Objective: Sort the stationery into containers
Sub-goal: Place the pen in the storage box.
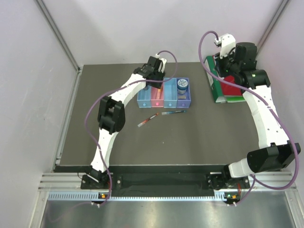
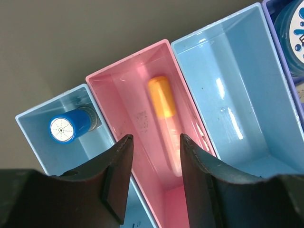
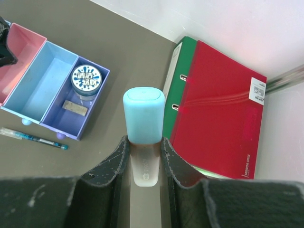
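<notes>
Light blue bar point(image 3: 144, 114) in right claw point(image 3: 144, 142); left claw point(image 2: 156, 140) agape over pink bin point(image 2: 114, 99)

Four joined bins point(image 1: 169, 100), two pens: red pen point(image 1: 147, 119), dark pen point(image 1: 173, 112), two binders: red binder point(image 3: 218, 104), green binder point(image 3: 183, 52), one round blue jar point(image 3: 86, 80), one pale tag point(image 3: 76, 108), one pink-orange bar point(image 2: 161, 97), one light blue bar point(image 3: 143, 116), one blue-capped bottle point(image 2: 69, 127).

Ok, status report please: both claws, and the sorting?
Left claw open above pink bin, orange bar inside it. Right claw shut on light blue bar, near binders. Red pen, dark pen loose on table.
</notes>
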Controlling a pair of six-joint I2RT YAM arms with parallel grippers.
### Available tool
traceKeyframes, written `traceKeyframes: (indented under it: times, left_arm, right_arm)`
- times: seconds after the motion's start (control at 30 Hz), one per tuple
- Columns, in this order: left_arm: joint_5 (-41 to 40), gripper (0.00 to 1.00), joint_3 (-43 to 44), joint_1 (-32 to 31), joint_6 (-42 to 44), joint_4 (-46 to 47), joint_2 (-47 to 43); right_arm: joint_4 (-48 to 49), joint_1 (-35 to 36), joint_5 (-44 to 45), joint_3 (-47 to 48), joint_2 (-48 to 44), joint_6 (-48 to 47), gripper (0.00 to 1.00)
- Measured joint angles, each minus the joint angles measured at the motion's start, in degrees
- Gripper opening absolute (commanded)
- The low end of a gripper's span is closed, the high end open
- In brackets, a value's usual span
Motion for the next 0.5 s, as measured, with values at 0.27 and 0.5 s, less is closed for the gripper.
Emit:
traceKeyframes:
  times: [0.27,0.5]
  left_arm:
    - [1.99,0.5,-2.47,1.25,-0.39,1.49,-1.95]
    - [2.56,0.51,-17.77,3.91,1.75,6.19,-19.8]
  right_arm:
    - [-0.13,1.09,-1.7,0.09,0.09,1.4,0.03]
    - [-0.07,4.63,-3.82,1.88,3.5,3.74,0.04]
